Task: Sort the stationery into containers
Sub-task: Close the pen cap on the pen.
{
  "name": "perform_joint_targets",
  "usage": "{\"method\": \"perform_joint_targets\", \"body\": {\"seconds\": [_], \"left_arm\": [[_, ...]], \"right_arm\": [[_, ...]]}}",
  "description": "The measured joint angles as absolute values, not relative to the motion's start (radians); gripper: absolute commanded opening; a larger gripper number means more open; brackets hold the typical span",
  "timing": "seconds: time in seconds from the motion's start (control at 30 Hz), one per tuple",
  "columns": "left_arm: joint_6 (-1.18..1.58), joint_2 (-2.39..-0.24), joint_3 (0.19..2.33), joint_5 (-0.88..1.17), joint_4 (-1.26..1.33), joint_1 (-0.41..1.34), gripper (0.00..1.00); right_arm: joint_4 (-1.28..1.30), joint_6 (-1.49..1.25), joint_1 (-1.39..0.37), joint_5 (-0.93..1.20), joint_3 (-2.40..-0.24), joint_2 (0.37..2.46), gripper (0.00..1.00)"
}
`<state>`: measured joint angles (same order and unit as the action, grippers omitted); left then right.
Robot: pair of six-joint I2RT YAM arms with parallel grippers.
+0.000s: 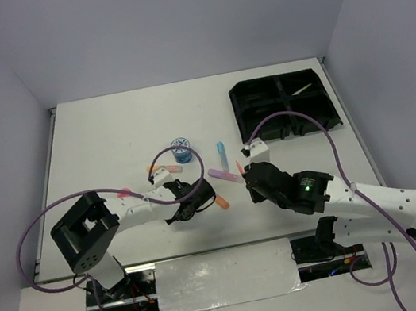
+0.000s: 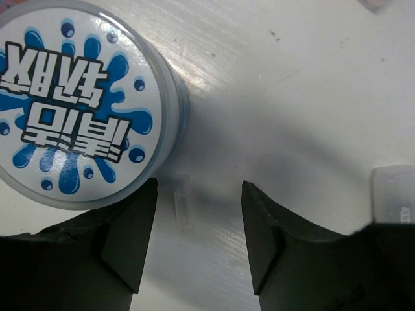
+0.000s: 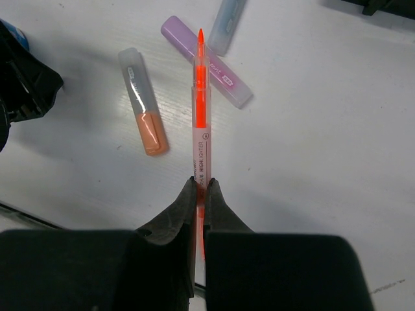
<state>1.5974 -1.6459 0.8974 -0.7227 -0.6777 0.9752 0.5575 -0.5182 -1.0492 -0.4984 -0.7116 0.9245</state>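
Right wrist view, centre: right gripper [image 3: 201,186] clamps slim orange plastic highlighter [image 3: 200,97], seemingly for carrying; left gripper [image 2: 199,189] gapes beside round blue tub [image 2: 78,103].

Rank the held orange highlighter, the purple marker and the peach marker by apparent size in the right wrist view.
1. The orange highlighter, longest, but nearest the camera.
2-3. The purple marker and the peach marker look alike; no ranking.

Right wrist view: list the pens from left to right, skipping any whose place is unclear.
In order: orange marker → orange highlighter pinched in the right gripper → light blue marker. The purple marker is left out: the highlighter crosses over it.
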Motion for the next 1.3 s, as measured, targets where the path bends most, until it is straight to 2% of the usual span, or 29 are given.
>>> {"method": "perform_joint_targets", "body": {"seconds": [0.17,0.33,0.47,0.9,1.03,1.27,1.3], "left_arm": [[1.597,-1.646,0.877,-0.731,-0.655,0.971,0.65],[1.595,-1.645,0.866,-0.748,-0.641,0.97,0.53],[1.595,-1.638,0.856,-0.751,-0.632,0.97,0.49],[1.6,-1.609,0.835,-0.728,-0.627,0.987,0.5],[1.604,-1.608,0.836,-0.725,-0.637,0.997,0.44],[1.628,-1.608,0.838,-0.72,-0.66,1.006,0.44],[1.629,-1.608,0.838,-0.72,-0.66,1.007,0.41]], "right_arm": [[0.554,-0.516,-1.049,-0.491,-0.712,0.928,0.0],[0.553,-0.515,-1.049,-0.485,-0.711,0.939,0.0],[0.553,-0.515,-1.049,-0.482,-0.711,0.94,0.0],[0.546,-0.515,-1.049,-0.478,-0.711,0.952,0.0],[0.546,-0.515,-1.049,-0.476,-0.711,0.952,0.0],[0.546,-0.515,-1.049,-0.474,-0.71,0.952,0.0],[0.546,-0.515,-1.049,-0.474,-0.71,0.952,0.0]]}}
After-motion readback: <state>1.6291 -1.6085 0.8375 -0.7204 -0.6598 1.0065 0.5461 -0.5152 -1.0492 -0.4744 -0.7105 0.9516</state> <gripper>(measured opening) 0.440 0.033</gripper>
